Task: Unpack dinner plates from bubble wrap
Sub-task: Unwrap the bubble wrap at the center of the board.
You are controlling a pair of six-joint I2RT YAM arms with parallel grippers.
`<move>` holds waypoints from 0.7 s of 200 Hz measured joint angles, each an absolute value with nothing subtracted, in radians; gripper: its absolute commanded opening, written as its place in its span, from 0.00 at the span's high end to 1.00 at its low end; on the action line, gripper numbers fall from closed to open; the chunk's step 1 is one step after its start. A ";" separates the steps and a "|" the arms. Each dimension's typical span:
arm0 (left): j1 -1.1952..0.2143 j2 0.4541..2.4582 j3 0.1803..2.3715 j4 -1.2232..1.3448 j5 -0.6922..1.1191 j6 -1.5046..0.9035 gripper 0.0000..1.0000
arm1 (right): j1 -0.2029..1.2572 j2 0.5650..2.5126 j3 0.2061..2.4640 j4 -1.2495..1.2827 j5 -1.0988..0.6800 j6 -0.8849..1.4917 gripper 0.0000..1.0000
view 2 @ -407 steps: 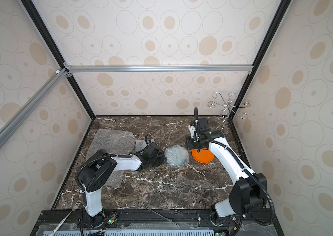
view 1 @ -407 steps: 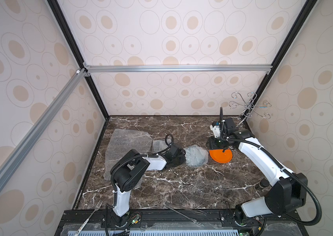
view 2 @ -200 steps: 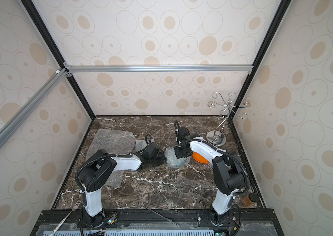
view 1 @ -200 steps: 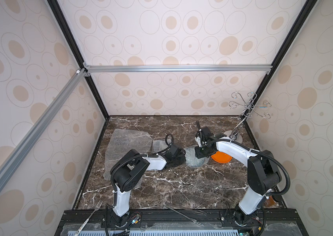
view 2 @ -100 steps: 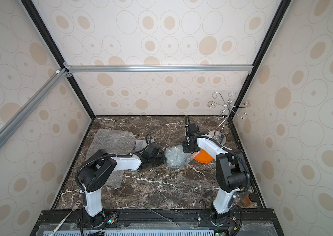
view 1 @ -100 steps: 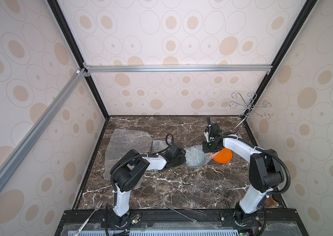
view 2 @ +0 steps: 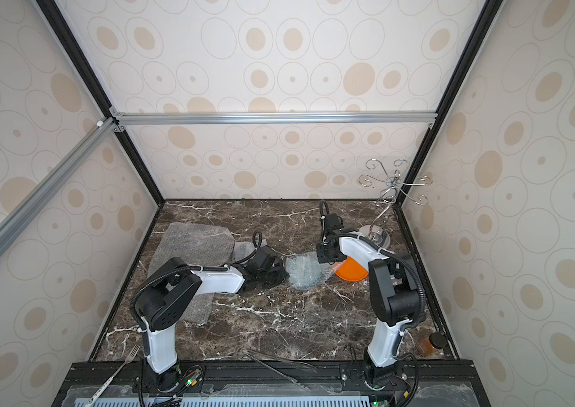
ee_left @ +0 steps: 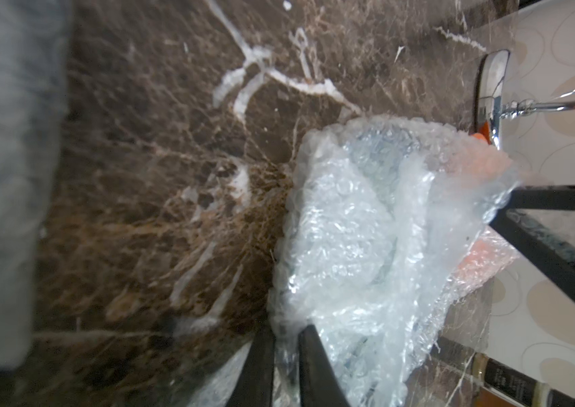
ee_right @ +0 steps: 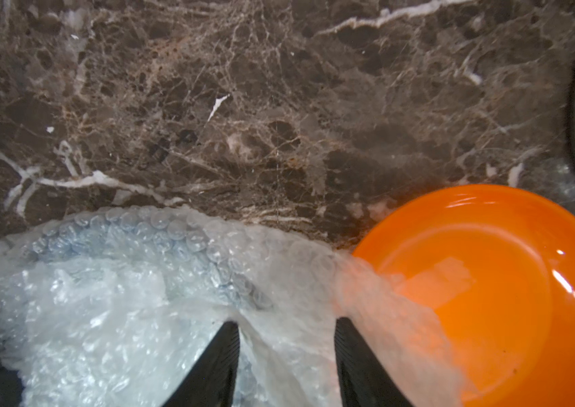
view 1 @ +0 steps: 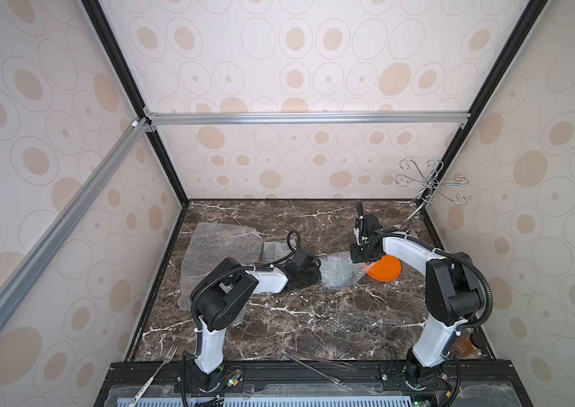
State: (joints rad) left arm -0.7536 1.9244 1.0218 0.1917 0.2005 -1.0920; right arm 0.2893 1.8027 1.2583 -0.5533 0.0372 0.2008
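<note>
A crumpled bundle of bubble wrap lies mid-table, and a round pale shape shows through it. One flap of the wrap reaches over the rim of the bare orange plate on its right. My left gripper lies low at the bundle's left edge, its fingers close together with bubble wrap pinched between them. My right gripper hangs over the flap beside the orange plate, fingers wide apart, with wrap lying loose between them.
A flat bubble wrap sheet lies at the left, and a smaller piece sits behind my left arm. A wire stand with a shiny disc base fills the back right corner. A fork, tongs and a small jar lie along the front edge.
My right gripper came from the orange plate to the bundle, then drew back to the right, and a flap of wrap now lies over the plate's rim. The left arm stayed put.
</note>
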 measured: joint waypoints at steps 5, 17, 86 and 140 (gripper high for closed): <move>-0.754 1.924 1.022 0.190 0.201 -1.087 0.68 | 0.289 1.797 1.258 -0.554 0.039 0.201 0.51; -0.754 1.924 1.029 0.184 0.202 -1.078 0.60 | 0.289 1.773 1.258 -0.555 0.043 0.201 0.50; -0.754 1.879 1.094 0.155 0.245 -1.042 0.32 | 0.288 1.559 1.318 -0.620 0.033 0.202 0.46; -0.754 1.875 1.140 0.159 0.318 -0.980 0.20 | 0.288 1.482 1.321 -0.682 -0.046 0.230 0.41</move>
State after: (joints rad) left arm -0.7536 1.8751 1.1397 0.1593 0.3180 -0.9798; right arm 0.2882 1.4822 1.3212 -0.6823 -0.0456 0.2298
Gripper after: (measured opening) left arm 0.786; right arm 0.575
